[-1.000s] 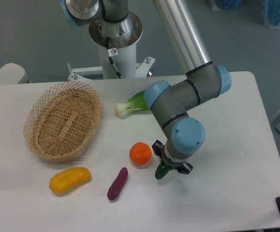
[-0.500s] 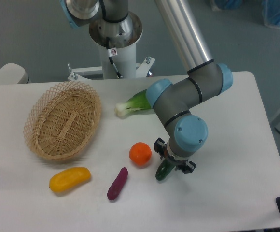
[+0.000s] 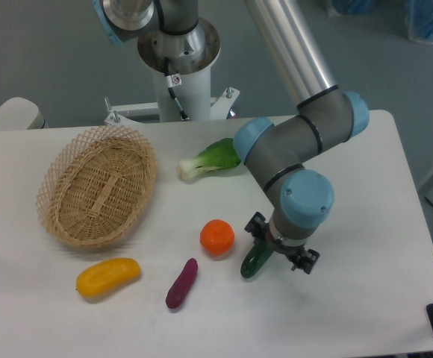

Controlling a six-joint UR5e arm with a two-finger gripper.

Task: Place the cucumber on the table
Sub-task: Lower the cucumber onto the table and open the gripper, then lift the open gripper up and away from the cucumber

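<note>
The dark green cucumber (image 3: pixel 254 262) lies on the white table (image 3: pixel 366 224), just right of the orange. My gripper (image 3: pixel 280 246) points down right over the cucumber's upper right end. The jaws look spread, and I see no grip on the cucumber. The wrist hides that end of the cucumber.
An orange (image 3: pixel 217 236) sits right beside the cucumber on its left. A purple sweet potato (image 3: pixel 181 283) and a yellow vegetable (image 3: pixel 107 275) lie at the front left. A wicker basket (image 3: pixel 97 186) stands at the left. A bok choy (image 3: pixel 209 159) lies behind my arm.
The arm and gripper have shifted right and slightly up. The cucumber has stayed almost in place on the table, and more of it shows.
</note>
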